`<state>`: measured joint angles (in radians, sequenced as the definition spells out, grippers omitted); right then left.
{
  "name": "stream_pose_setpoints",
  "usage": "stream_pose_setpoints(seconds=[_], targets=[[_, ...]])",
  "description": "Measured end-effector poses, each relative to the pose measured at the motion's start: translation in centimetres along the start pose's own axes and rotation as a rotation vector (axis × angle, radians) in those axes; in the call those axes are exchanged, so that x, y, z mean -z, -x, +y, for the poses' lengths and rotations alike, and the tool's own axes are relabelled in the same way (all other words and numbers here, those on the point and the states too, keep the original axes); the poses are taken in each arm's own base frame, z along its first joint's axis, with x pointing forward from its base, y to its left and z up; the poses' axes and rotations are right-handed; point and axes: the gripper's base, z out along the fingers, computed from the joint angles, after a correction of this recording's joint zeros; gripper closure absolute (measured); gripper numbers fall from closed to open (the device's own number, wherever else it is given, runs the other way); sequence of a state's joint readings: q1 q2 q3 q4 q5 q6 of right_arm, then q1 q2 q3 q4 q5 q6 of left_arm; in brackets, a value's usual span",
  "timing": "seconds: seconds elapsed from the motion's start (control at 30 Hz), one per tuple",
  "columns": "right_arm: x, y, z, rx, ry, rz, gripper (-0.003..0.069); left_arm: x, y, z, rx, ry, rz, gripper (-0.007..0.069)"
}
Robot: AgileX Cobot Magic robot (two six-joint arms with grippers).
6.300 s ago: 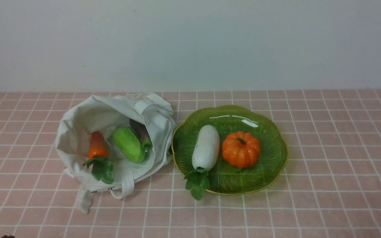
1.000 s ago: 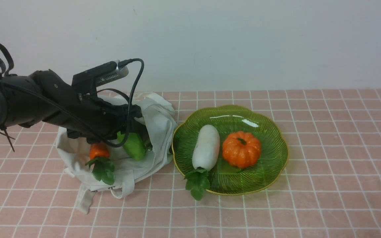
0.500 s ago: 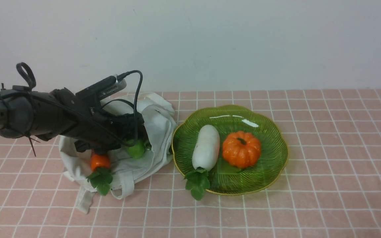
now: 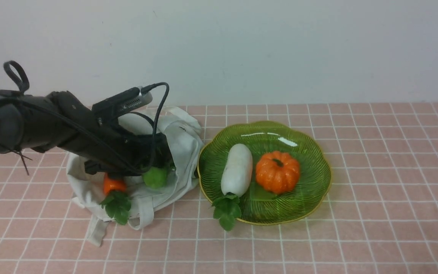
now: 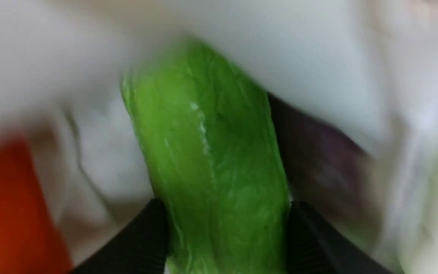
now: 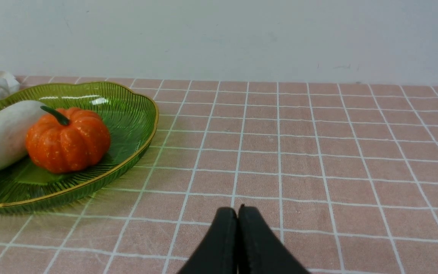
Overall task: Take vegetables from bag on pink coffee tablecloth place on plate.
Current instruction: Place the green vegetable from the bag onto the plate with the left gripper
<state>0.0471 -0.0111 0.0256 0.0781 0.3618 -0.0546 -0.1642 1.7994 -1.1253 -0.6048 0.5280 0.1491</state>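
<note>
The off-white bag (image 4: pixel 183 150) lies open on the pink coffee tablecloth (image 4: pixel 375 190), left of the green plate (image 4: pixel 312 152). My left gripper (image 4: pixel 158 160) reaches into the bag. Its black fingers press both sides of the light-green cucumber (image 4: pixel 155 177), as the left wrist view (image 5: pixel 211 160) shows. The orange carrot (image 4: pixel 113 185) with dark leaves lies in the bag beside it, apart from the fingers. My right gripper (image 6: pixel 238 215) is shut and empty, low over the cloth to the right of the plate (image 6: pixel 137 114). It is out of the front view.
A white radish (image 4: pixel 237 169) and an orange pumpkin (image 4: pixel 277 171) lie on the plate. A dark purple thing (image 5: pixel 318 152) sits in the bag against the cucumber. The bag's strap (image 4: pixel 97 230) trails toward the front. A wall stands behind the table.
My left arm came in from the left and went into the bag. It hides most of the cucumber, so only its round end shows. In the last half second the arm rose a little.
</note>
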Motion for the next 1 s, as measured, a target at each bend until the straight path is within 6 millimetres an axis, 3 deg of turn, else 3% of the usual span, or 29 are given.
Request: stream_pose_setpoints(seconds=[0.2,0.33,0.47,0.63,0.73,0.83,0.93,1.0], targets=[[0.0,0.0,0.0,0.000,0.000,0.000,0.0673,6.8,-1.5,-1.3,-0.102,0.056,0.093,0.0263],[0.0,0.0,0.0,0.000,0.000,0.000,0.0673,10.2,-2.8,-2.1,-0.110,0.080,0.133,0.0263],[0.0,0.0,0.0,0.000,0.000,0.000,0.0673,11.3,-3.4,-5.4,-0.211,0.013,0.142,0.0263],[0.0,0.0,0.0,0.000,0.000,0.000,0.0673,9.9,-3.7,-12.3,-0.476,-0.075,0.151,0.0263],[0.0,0.0,0.0,0.000,0.000,0.000,0.0673,8.1,-3.1,-15.1,-0.564,-0.077,0.139,0.0263],[0.0,0.0,0.0,0.000,0.000,0.000,0.0673,6.1,-2.6,-16.9,-0.631,-0.063,0.119,0.0263],[0.0,0.0,0.0,0.000,0.000,0.000,0.0673,1.9,-1.4,-18.5,-0.701,-0.009,0.073,0.0263],[0.0,0.0,0.0,0.000,0.000,0.000,0.0673,0.5,-0.9,-18.8,-0.698,0.008,0.060,0.0263]])
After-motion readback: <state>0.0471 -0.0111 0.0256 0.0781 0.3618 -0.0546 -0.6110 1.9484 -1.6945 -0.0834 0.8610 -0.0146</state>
